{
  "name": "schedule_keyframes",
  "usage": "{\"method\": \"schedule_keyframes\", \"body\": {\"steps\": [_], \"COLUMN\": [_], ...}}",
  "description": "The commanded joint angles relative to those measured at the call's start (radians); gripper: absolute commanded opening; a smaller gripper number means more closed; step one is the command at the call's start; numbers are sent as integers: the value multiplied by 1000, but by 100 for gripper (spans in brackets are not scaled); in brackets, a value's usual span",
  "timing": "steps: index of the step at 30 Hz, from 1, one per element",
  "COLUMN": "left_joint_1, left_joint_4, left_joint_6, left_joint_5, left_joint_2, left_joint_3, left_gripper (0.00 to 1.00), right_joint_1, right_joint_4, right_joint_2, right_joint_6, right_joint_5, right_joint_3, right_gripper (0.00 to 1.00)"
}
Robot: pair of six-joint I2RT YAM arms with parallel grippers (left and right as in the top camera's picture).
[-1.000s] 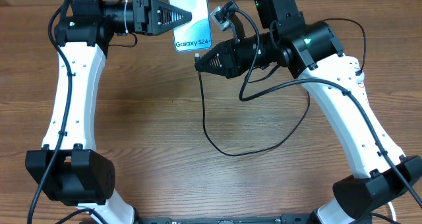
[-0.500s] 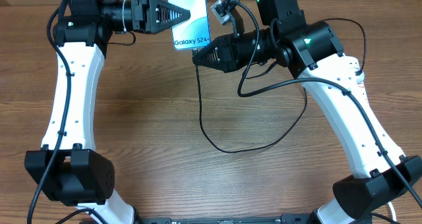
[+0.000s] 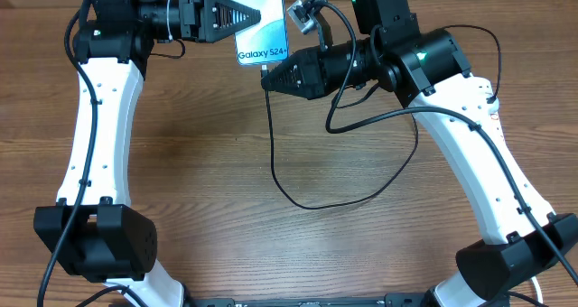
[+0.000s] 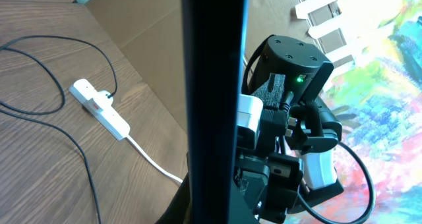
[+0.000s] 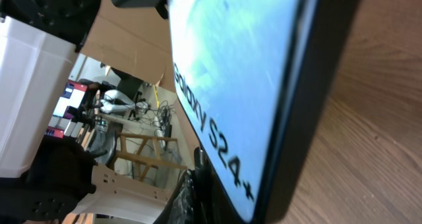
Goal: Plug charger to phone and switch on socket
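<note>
My left gripper is shut on the phone and holds it above the table at the far middle, with its lit "Galaxy S24+" screen facing up. In the left wrist view the phone shows edge-on as a dark bar. My right gripper is shut on the small plug tip of the charger and holds it against the phone's near bottom edge. In the right wrist view the phone fills the frame just above my fingers. The socket lies on the table, its switch state unreadable.
The charger's black cable loops across the middle of the wooden table and runs back under the right arm. The socket's thick white cord trails off it. A cardboard wall stands behind the table.
My right gripper has moved left and up with the plug tip, closing on the phone's bottom edge. The phone has shifted slightly up and left.
</note>
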Motion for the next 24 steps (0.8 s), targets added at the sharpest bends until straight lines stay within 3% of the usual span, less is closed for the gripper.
{"method": "schedule_keyframes", "body": {"steps": [1, 24], "left_joint_1": [-6, -6], "left_joint_4": [8, 30], "left_joint_6": [-14, -16], "left_joint_5": [29, 29], "left_joint_2": [-8, -8], "left_joint_3": [5, 5], "left_gripper": [4, 4], "right_joint_1": [-6, -6], "right_joint_4": [16, 28], "right_joint_2": [-27, -25], "right_joint_6": [0, 0], "right_joint_5": [-15, 13], "right_joint_3": [26, 25], "right_gripper": [4, 4]}}
